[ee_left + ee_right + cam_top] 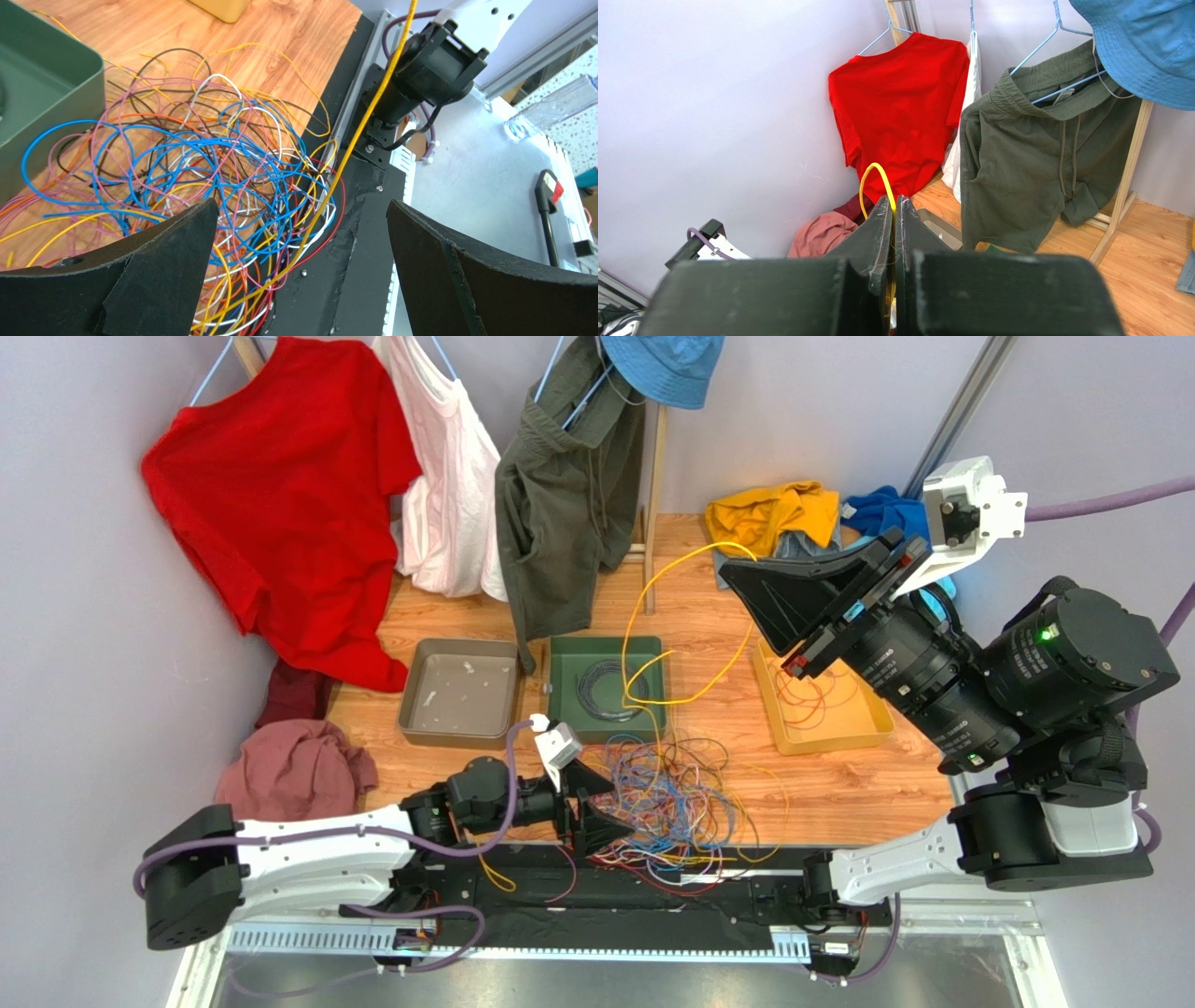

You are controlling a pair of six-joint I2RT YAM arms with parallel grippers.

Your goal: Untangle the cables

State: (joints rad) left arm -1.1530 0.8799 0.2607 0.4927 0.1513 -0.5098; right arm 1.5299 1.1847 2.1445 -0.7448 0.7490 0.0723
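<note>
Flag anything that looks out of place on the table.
The cable tangle spills off the wooden tabletop onto the black base plate at the near edge. One yellow cable, pinched in the right gripper, arcs over the green tray.

Red shirt (274,504), olive shorts (568,483), grey tray (463,646), green tray (606,643), yellow tray (835,742).

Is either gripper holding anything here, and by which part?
Right gripper pinches a yellow cable mid-length, a loop arcing out ahead. Left gripper is open over the tangle, holding nothing.
</note>
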